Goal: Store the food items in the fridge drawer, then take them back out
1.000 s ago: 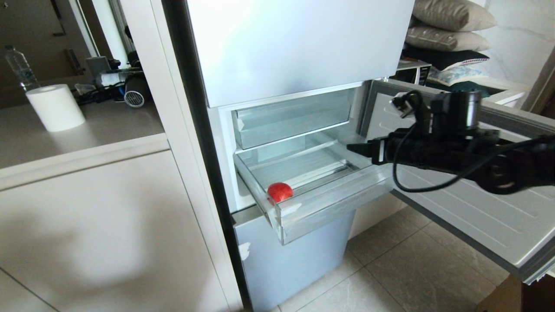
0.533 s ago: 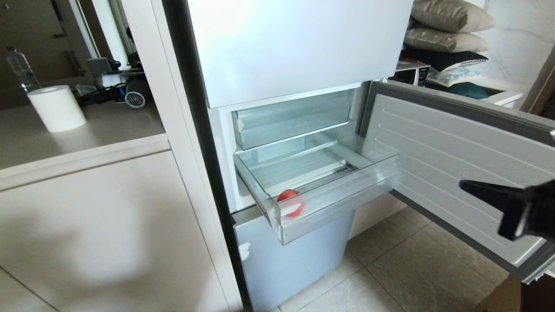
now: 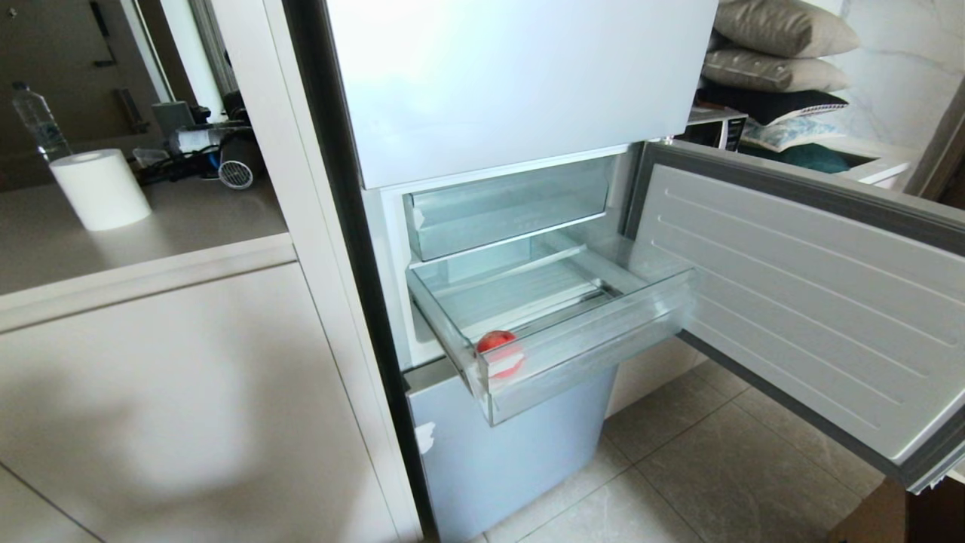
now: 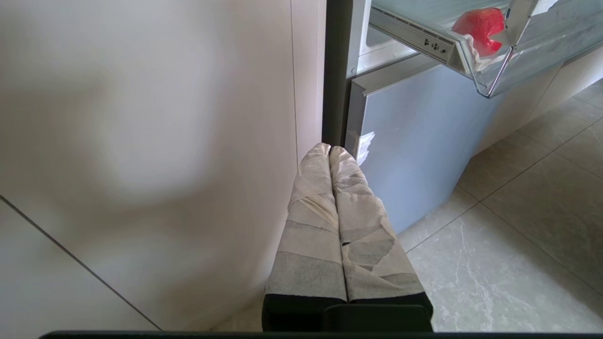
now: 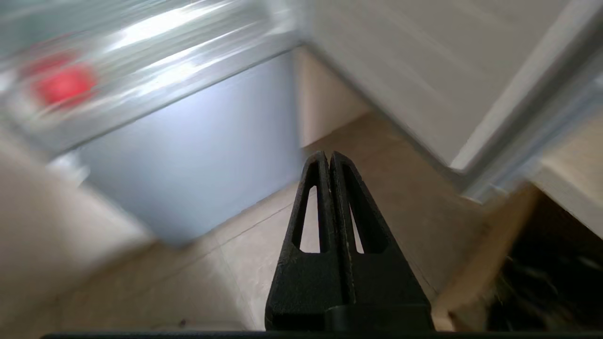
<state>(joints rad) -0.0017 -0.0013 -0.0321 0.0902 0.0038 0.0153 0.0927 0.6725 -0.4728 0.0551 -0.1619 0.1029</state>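
A small round red food item (image 3: pixel 499 351) lies in the front left corner of the clear fridge drawer (image 3: pixel 588 354), which is pulled out of the fridge. The same red piece (image 4: pixel 479 27) shows through the drawer's clear wall (image 4: pixel 527 61) in the left wrist view and as a red blur (image 5: pixel 63 84) in the right wrist view. My left gripper (image 4: pixel 330 150), its fingers wrapped in pale tape, hangs shut and empty low beside the fridge's lower door. My right gripper (image 5: pixel 328 156) is shut and empty over the floor, below and to the right of the drawer. Neither arm appears in the head view.
The fridge's middle door (image 3: pixel 791 302) stands swung open to the right. A shallower clear tray (image 3: pixel 513 207) sits above the drawer. A pale blue-grey lower door panel (image 3: pixel 513 452) is below it. A counter (image 3: pixel 188 219) with a paper roll (image 3: pixel 99 188) is at the left. Tiled floor (image 3: pixel 716 467) lies beneath.
My right arm has moved sideways away from the drawer and left the head view, its gripper now shut. The red piece has settled lower in the drawer's front left corner.
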